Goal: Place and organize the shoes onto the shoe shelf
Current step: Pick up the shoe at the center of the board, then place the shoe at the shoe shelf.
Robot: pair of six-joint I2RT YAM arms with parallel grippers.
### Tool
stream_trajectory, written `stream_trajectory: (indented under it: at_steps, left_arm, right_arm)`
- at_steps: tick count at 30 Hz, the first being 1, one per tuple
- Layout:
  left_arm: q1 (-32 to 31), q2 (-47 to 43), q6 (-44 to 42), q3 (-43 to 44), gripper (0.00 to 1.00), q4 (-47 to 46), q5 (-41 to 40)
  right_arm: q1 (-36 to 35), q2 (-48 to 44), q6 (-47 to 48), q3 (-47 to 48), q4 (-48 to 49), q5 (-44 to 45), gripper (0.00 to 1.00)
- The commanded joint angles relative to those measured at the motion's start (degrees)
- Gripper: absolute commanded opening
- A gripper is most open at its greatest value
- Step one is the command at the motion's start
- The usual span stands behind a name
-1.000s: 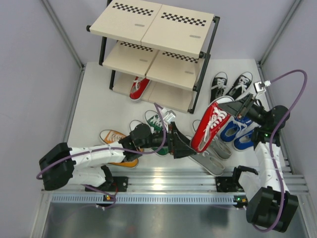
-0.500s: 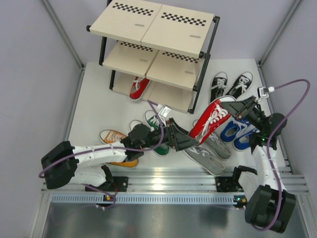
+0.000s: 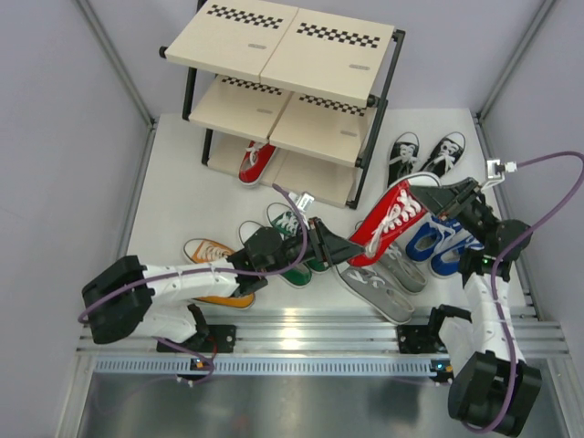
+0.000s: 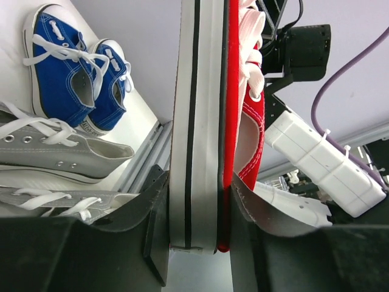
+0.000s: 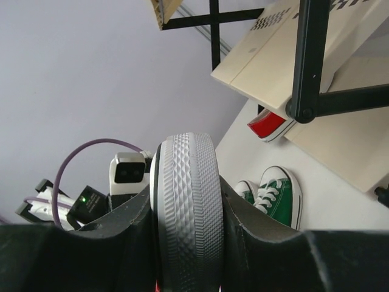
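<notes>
Hanging between left fingers (image 4: 157, 237) and right fingers (image 5: 124, 231) — red shoe (image 3: 391, 224), near shelf post (image 3: 365, 155)

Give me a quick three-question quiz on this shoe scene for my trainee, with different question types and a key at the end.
1. True or false: the left gripper and the right gripper are both shut on one red canvas sneaker.
2. Which tier of the black-framed beige shoe shelf holds the other red sneaker? A top, B middle, C bottom.
3. Fill in: in the overhead view, the pair of black canvas sneakers stands to the shelf's ____.
Key: 1 true; 2 C; 3 right.
</notes>
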State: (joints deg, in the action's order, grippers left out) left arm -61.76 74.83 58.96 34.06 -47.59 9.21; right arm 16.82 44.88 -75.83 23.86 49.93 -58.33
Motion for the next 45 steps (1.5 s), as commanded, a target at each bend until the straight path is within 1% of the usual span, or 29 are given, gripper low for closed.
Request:
stream_trajectory:
  at_steps: [1, 3, 6, 7, 9, 10, 11, 12, 15, 16, 19, 21, 22, 24, 26, 28, 29, 31, 32, 34, 35, 36, 37, 38, 40, 42, 43, 44, 45]
  left_arm:
    - [-0.21, -3.8, -5.86, 1.97, 0.0, -3.39, -1.57]
    - [0.14, -4.6, -6.66, 1.62, 0.0, -1.63, -1.13]
    - [1.19, -6.79, -6.4, 0.83, 0.0, 0.74, 0.1]
    - [1.55, -7.06, -6.14, 0.65, 0.0, 1.27, 0.45]
    - [2.78, -8.2, -5.26, -0.05, 0.0, 2.68, 1.15]
    - [3.22, -8.38, -4.82, -0.31, 0.0, 2.94, 1.94]
    - [4.0, -8.82, -4.21, -0.66, 0.0, 3.03, 2.21]
    - [4.45, -9.43, -3.33, -1.19, 0.0, 3.03, 3.08]
    - [5.59, -10.4, -2.1, -2.24, 0.0, 1.99, 4.76]
    - [5.86, -11.27, -1.75, -2.42, 0.0, 1.89, 5.02]
    - [6.91, -13.47, -0.69, -3.73, 0.0, 1.71, 5.46]
    - [7.79, -15.14, 0.53, -4.44, 0.0, 1.54, 5.9]
    - [8.23, -15.76, 1.06, -5.23, 0.0, 1.63, 5.99]
    - [9.54, -18.03, 1.94, -5.85, 0.0, 2.24, 6.52]
    - [11.12, -20.15, 1.69, -6.38, 0.0, 6.79, 6.87]
    - [12.62, -24.19, 0.55, -6.29, 0.0, 12.41, 7.83]
    - [14.45, -25.59, -0.59, -6.29, 0.0, 17.92, 8.45]
    - [16.92, -30.16, -1.04, -6.29, 0.0, 23.05, 11.52]
    - [19.98, -31.74, -2.08, -6.2, 0.0, 28.47, 12.92]
    - [23.16, -36.32, -3.58, -5.68, 0.0, 34.55, 16.69]
    - [26.22, -37.9, -4.98, -5.41, 0.0, 37.28, 18.11]
    - [27.9, -40.35, -5.43, -4.98, 0.0, 41.57, 19.51]
    - [29.4, -41.33, -5.78, -4.89, 0.0, 43.1, 22.57]
    - [33.85, -43.17, -7.09, -4.28, 0.0, 46.85, 24.0]
    - [36.08, -45.38, -7.89, -3.83, 0.0, 52.4, 24.36]
    - [38.37, -47.48, -9.3, -3.92, 0.0, 55.05, 22.61]
    - [38.9, -48.1, -10.0, -3.74, 0.0, 58.54, 21.39]
    - [39.6, -49.15, -11.4, -3.74, 0.0, 60.15, 18.15]
    - [39.7, -49.69, -11.93, -3.74, 0.0, 61.47, 16.64]
  right_arm:
    - [0.41, -0.76, 1.29, 0.84, -0.62, -0.56, 0.0]
    - [0.32, -1.11, 3.31, 1.1, -2.2, -0.74, 0.0]
    - [0.32, -1.64, 6.3, 1.54, -4.75, -0.91, 0.08]
    - [0.32, -1.73, 7.01, 1.72, -5.28, -1.0, 0.18]
    - [0.32, -2.17, 9.38, 2.16, -6.95, -1.18, 0.28]
    - [0.32, -2.26, 9.91, 2.25, -7.56, -1.26, 0.38]
    - [0.32, -2.43, 10.61, 2.25, -8.0, -1.35, 0.43]
    - [0.32, -2.35, 10.97, 2.33, -8.27, -1.35, 0.51]
    - [0.32, -2.43, 12.72, 2.86, -9.93, -1.53, 0.66]
    - [0.32, -2.43, 13.25, 3.04, -10.46, -1.53, 0.75]
    - [0.32, -2.87, 14.4, 3.21, -12.05, -1.44, 0.88]
    - [0.32, -3.31, 15.71, 3.3, -14.06, -1.09, 0.9]
    - [0.32, -3.4, 16.59, 3.48, -15.55, -0.91, 0.93]
    - [0.41, -3.92, 20.1, 4.61, -19.32, -0.56, 0.95]
    - [0.5, -4.8, 23.86, 5.49, -21.71, -0.3, 0.98]
    - [1.11, -5.42, 26.16, 6.55, -24.88, -0.21, 0.99]
    - [1.37, -6.03, 28.18, 6.9, -25.67, -0.47, 0.99]
    - [2.6, -6.47, 29.94, 6.82, -25.42, -1.87, 0.99]
    - [3.04, -6.91, 31.08, 6.73, -25.32, -3.01, 0.99]
    - [4.35, -7.09, 32.15, 6.64, -24.63, -4.42, 1.0]
    - [4.71, -7.44, 33.2, 6.64, -24.62, -5.56, 0.99]
    - [5.15, -7.62, 33.73, 6.64, -24.71, -5.92, 0.99]
    - [5.33, -7.7, 34.26, 6.64, -24.88, -6.1, 1.0]
    - [5.68, -8.05, 35.91, 6.47, -25.75, -6.27, 0.99]
    - [6.29, -8.32, 36.63, 6.38, -25.76, -6.28, 0.99]
    - [6.73, -8.32, 37.51, 6.2, -25.76, -6.63, 0.99]
    - [7.17, -8.15, 37.86, 6.2, -25.76, -6.8, 0.99]
    - [7.35, -8.23, 38.3, 5.94, -25.76, -7.06, 0.99]
    - [7.53, -8.23, 38.65, 5.85, -25.68, -7.07, 0.99]
